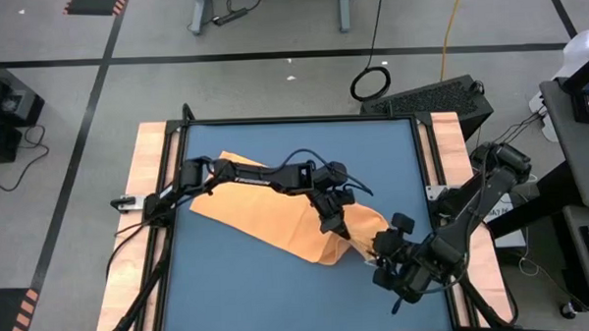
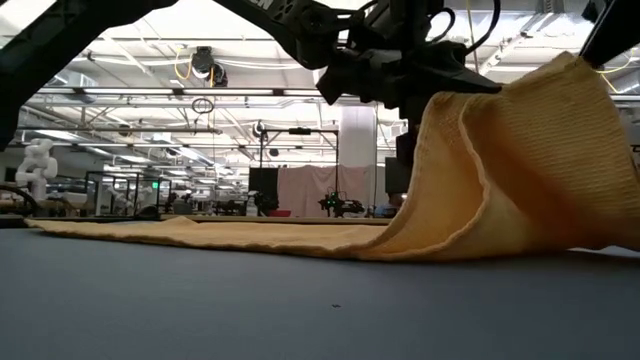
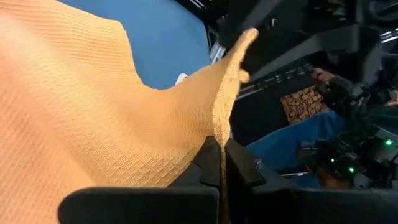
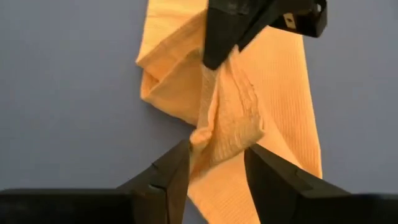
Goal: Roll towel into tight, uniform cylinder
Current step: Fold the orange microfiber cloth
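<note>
Dark fingers point(image 4: 177, 177) of the right gripper point(image 4: 216, 177) stood apart astride a bunched fold of the towel point(image 4: 249, 106), not yet pinching. Above them the left gripper point(image 1: 338, 225) clamped that raised end. Soft, waffle-textured cloth trailed flat across the blue table point(image 1: 392, 152) toward the left arm's side.

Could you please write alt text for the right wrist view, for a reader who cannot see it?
An orange-yellow towel lies bunched on a blue-grey table, a raised fold between the right claw fingers. The left claw, shut, pinches the same fold from the far side.
</note>
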